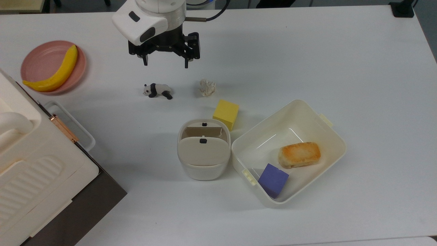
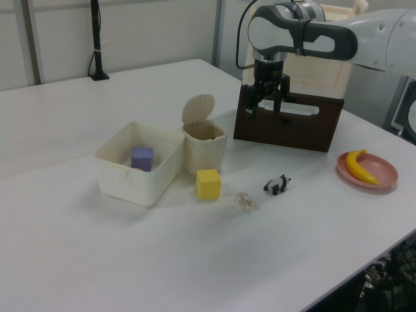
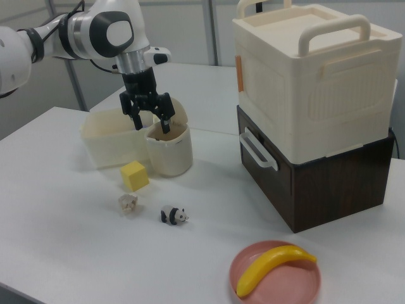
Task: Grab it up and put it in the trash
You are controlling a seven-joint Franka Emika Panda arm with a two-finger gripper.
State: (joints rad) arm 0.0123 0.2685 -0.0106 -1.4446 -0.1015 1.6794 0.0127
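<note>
Claw [image 1: 165, 63] (fingers spread) hangs above open table.

White table [image 1: 307, 51] bears paper wad [image 1: 207, 87], bin [image 1: 203, 153] (lid ajar), panda [image 1: 157, 90], cube [image 1: 226, 113].

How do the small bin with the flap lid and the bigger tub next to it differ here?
The bin is small, rounded and has a swing-flap lid standing open; the tub is wider, rectangular and lidless. The bin's tan interior shows nothing inside, while the tub holds a purple block and a piece of bread. Both are cream-white and stand side by side on the white table.
</note>
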